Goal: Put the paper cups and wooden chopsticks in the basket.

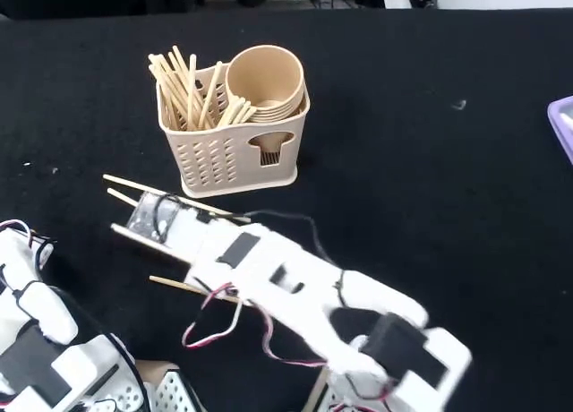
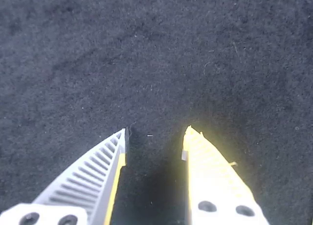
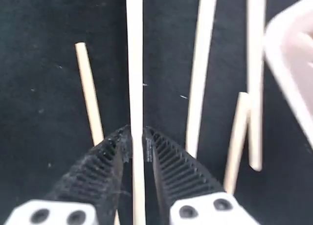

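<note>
A beige slotted basket (image 1: 235, 152) stands at the back of the black table, holding nested paper cups (image 1: 265, 76) and a bundle of wooden chopsticks (image 1: 183, 90). In front of it, several loose chopsticks (image 1: 134, 186) lie on the cloth. My right gripper (image 3: 137, 133) is low over them, shut on one chopstick (image 3: 134, 63) that runs straight between its black fingers. Other chopsticks (image 3: 200, 73) lie beside it, and the basket's corner (image 3: 293, 54) is close by. My left gripper (image 2: 155, 137) hangs open over bare black cloth near the table's front left (image 1: 36, 340).
A purple object (image 1: 562, 121) pokes in at the right edge. A small speck (image 1: 458, 105) lies on the cloth right of the basket. The right arm's white body (image 1: 295, 287) stretches diagonally across the front middle.
</note>
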Available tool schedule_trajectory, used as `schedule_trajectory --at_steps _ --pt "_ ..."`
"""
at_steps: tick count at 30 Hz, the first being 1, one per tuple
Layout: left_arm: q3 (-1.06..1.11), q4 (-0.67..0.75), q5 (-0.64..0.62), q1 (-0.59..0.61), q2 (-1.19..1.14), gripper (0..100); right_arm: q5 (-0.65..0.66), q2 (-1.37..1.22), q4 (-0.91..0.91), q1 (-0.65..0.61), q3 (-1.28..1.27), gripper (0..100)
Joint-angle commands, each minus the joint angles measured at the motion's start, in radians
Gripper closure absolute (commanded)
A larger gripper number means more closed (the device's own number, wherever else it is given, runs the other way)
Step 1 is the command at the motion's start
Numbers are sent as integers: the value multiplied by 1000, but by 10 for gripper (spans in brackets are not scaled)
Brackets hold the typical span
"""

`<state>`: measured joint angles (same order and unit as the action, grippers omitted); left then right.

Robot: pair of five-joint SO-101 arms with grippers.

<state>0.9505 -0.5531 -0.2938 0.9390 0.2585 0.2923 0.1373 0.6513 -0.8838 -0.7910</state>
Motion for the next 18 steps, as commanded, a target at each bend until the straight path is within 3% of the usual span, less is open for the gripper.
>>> schedule_trajectory --at_steps 1,7,13,18 --pt "-59 3 -9 12 17 807 15 177 23 61 -30 988" --pt "-59 3 -9 12 17 808 9 447 78 161 -45 988" --pt "-59 3 -8 8 17 806 -69 763 124 120 47 988" --pt "-59 3 -8 7 17 806 -155 883 -81 123 96 988"
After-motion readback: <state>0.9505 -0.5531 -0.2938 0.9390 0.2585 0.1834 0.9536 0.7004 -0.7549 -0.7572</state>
